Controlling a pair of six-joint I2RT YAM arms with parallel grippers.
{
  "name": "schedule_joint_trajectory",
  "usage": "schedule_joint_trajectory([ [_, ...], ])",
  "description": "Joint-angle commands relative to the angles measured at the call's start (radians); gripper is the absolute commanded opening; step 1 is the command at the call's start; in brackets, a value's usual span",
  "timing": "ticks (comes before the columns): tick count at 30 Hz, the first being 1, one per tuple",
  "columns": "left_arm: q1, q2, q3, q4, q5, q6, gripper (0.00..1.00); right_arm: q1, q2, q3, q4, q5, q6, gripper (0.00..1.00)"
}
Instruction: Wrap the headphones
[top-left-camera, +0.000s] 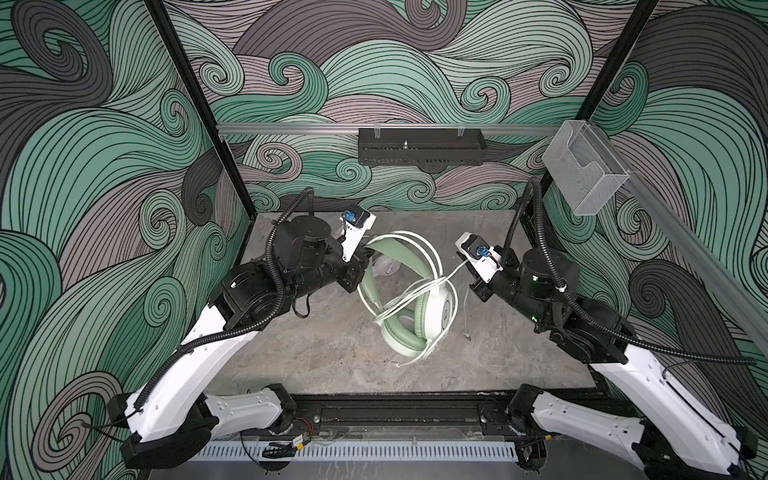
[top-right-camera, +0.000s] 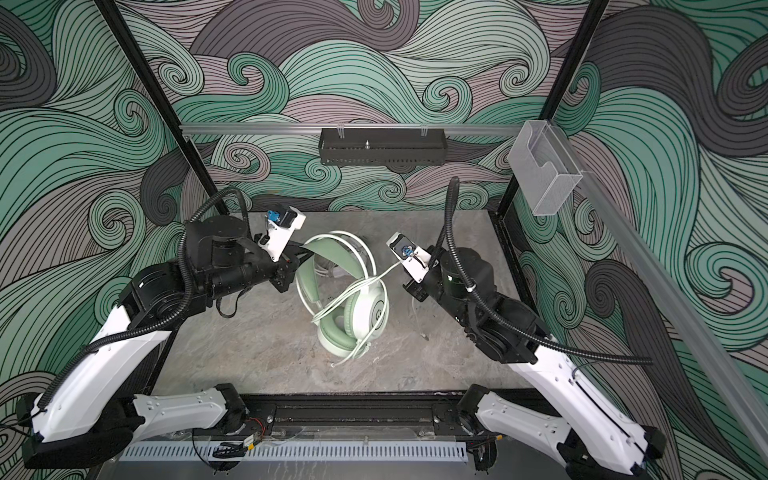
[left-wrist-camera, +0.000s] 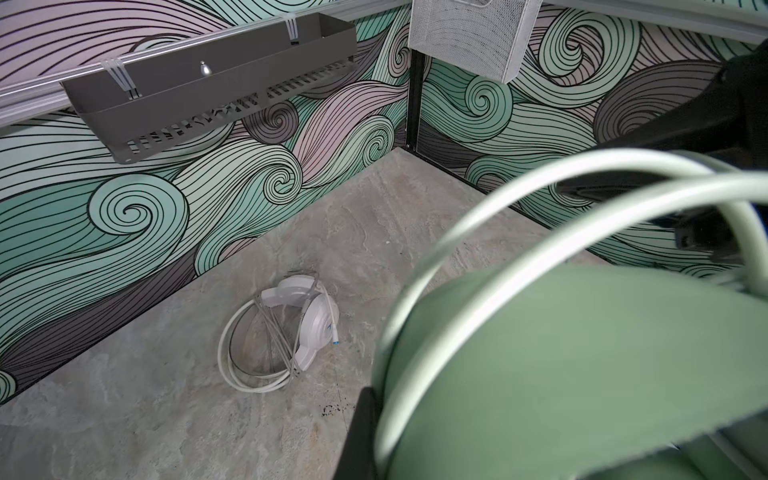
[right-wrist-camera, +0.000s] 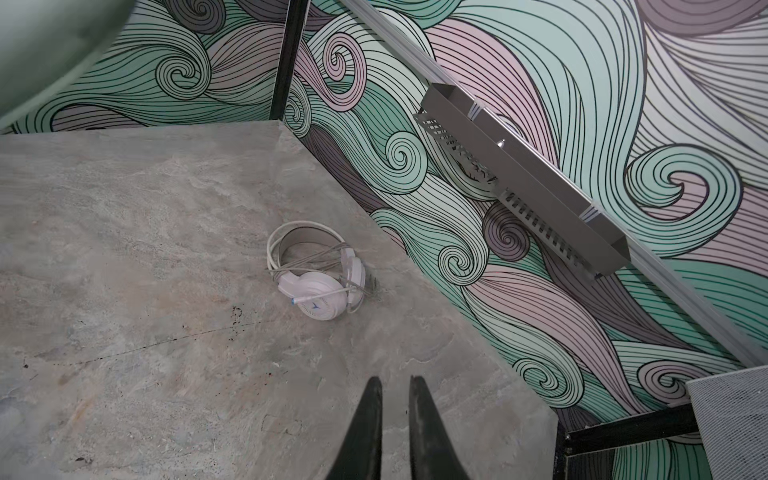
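Headphones at the grey table (top-left-camera: 299, 353): the mint green headset (top-left-camera: 438, 309) held up above mid-table, the white headset (right-wrist-camera: 320, 297) lying on it nearer the back wall, its cable wound across it.
My left gripper (top-left-camera: 362, 255) is clamped on the mint headband; the pale cable (top-left-camera: 451, 271) loops over its earcups, one end trailing loose. My right gripper (right-wrist-camera: 395, 380) holds nothing, fingers slightly apart.

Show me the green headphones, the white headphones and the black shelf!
green headphones (top-left-camera: 442, 309): in a top view, white earcup.
white headphones (right-wrist-camera: 318, 301): right wrist view, round earcup.
black shelf (top-left-camera: 419, 147): in a top view, its middle.
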Motion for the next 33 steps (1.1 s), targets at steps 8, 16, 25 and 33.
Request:
schedule_joint_trajectory([
  [8, -0.001, 0.016, 0.162, 0.127, 0.144, -0.14, 0.0, -0.054, -0.047, -0.106, 0.169, -0.132, 0.097, 0.22],
  [16, 0.0, 0.043, 0.262, 0.24, 0.174, -0.235, 0.0, -0.061, -0.066, -0.15, 0.323, -0.233, 0.141, 0.27],
  [25, -0.001, 0.093, 0.344, 0.394, 0.104, -0.441, 0.0, -0.061, -0.065, -0.168, 0.427, -0.291, 0.212, 0.28],
  [33, 0.0, 0.099, 0.374, 0.484, -0.01, -0.548, 0.0, -0.062, -0.077, -0.197, 0.473, -0.349, 0.243, 0.29],
])
